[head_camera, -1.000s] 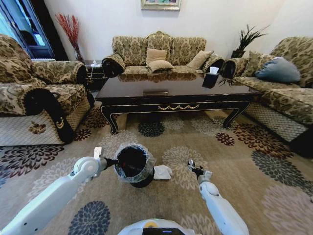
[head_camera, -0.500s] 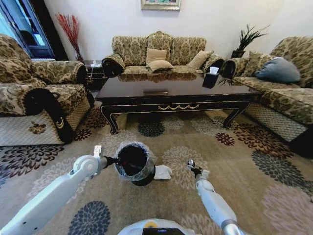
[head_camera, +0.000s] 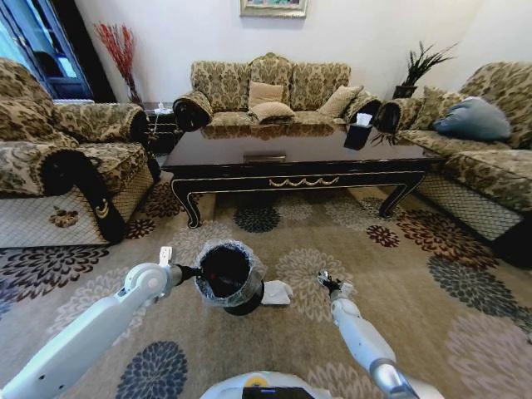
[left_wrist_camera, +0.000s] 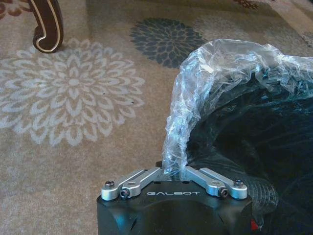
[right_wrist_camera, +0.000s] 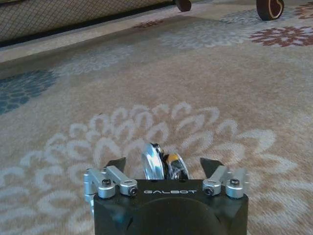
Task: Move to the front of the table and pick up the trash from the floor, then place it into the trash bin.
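Fingers of the left gripper [left_wrist_camera: 172,172] pinch the bagged rim of the trash bin [head_camera: 226,274], the right gripper [right_wrist_camera: 166,169] is closing around a crinkled clear piece of trash [right_wrist_camera: 160,165] low over the floor [head_camera: 391,274], so its drop remains, as does the white wad [head_camera: 277,292] beside the bin.

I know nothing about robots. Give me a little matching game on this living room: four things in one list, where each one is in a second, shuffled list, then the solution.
Things:
1. trash bin
2. white paper wad
3. table
4. blue cushion

Places:
A. on the floor, just to the right of the bin
B. on the sofa at the far right
C. gripped at its bag-lined rim by the left tool
D. beyond the bin, in front of the middle sofa

Pairs: 1-C, 2-A, 3-D, 4-B.
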`<state>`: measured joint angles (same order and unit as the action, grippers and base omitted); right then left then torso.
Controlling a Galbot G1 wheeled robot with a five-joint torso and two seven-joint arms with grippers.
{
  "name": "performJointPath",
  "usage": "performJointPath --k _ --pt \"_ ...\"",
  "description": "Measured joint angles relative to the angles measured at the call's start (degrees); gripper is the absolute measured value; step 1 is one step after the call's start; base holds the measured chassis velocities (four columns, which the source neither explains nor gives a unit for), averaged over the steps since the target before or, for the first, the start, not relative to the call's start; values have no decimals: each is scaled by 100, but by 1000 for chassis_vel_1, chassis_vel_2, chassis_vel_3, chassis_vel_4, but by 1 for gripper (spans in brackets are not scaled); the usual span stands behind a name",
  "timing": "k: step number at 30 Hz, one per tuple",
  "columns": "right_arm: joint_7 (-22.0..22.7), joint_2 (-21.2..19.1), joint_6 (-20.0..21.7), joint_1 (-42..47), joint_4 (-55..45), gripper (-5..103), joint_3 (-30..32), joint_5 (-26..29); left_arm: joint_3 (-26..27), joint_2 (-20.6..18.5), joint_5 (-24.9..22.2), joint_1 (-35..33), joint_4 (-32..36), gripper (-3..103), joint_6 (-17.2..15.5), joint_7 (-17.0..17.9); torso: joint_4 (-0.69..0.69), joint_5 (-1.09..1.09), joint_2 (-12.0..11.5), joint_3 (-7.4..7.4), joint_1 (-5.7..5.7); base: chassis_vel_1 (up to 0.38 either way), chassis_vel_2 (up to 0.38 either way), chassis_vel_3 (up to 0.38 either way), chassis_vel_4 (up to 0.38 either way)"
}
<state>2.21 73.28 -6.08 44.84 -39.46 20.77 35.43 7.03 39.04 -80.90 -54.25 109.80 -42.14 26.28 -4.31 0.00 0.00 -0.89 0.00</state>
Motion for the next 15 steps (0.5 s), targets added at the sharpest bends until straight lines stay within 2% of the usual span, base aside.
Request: performJointPath --k 3,6,8,11,12,14,15 --pt "-6 15 0 -76 122 79 7 -2 0 -17 0 23 0 0 0 -8 0 0 0 0 0 0 0 0 0" --pt "-28 21 -17 -129 232 62 15 -43 0 -37 -1 35 0 0 0 -10 0 0 0 0 0 0 0 0 0" --pt "-30 21 -19 -132 239 62 15 -50 0 -43 -1 35 1 0 0 -10 0 0 0 0 0 0 0 0 0" --pt "-35 17 -21 -131 247 45 15 -74 2 -52 -1 30 12 0 0 -10 0 0 0 0 0 0 0 0 0" --pt "-35 17 -21 -131 247 45 15 -74 2 -52 -1 30 12 0 0 -10 0 0 0 0 0 0 0 0 0" --pt "-37 8 -26 -94 229 35 16 -109 16 -56 -1 14 22 0 0 -11 0 0 0 0 0 0 0 0 0" --pt "-37 6 -26 -77 209 35 16 -114 21 -56 0 9 23 0 0 -11 0 0 0 0 0 0 0 0 0"
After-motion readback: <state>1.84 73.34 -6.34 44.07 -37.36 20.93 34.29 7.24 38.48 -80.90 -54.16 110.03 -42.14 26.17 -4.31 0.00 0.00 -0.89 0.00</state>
